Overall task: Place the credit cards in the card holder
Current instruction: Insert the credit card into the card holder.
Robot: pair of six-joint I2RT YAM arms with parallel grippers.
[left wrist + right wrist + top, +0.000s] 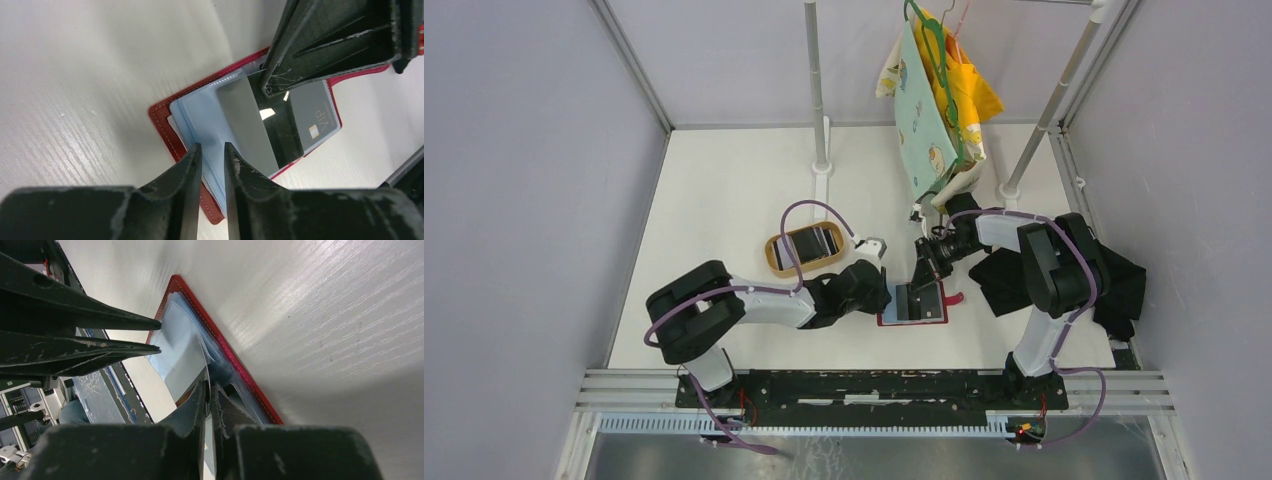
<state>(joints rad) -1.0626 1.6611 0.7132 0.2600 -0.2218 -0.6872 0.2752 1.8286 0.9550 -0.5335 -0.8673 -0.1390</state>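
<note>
The red card holder (934,312) lies open on the table, its grey-blue sleeves (200,117) facing up. A grey credit card (247,125) stands slanted in the sleeves, and my right gripper (209,385) is shut on its upper edge, coming in from the far right (924,265). A dark VIP card (315,117) sits in a sleeve beside it. My left gripper (212,146) reaches in from the left (894,297), its jaws a narrow gap apart over the near sleeve edge. More cards (809,242) lie in the tan tray.
The tan oval tray (776,262) sits left of the holder, behind my left arm. Clothes on a hanger (934,100) hang from a rack above the far table; its posts (817,100) stand at the back. Black cloth (1124,285) lies at the right.
</note>
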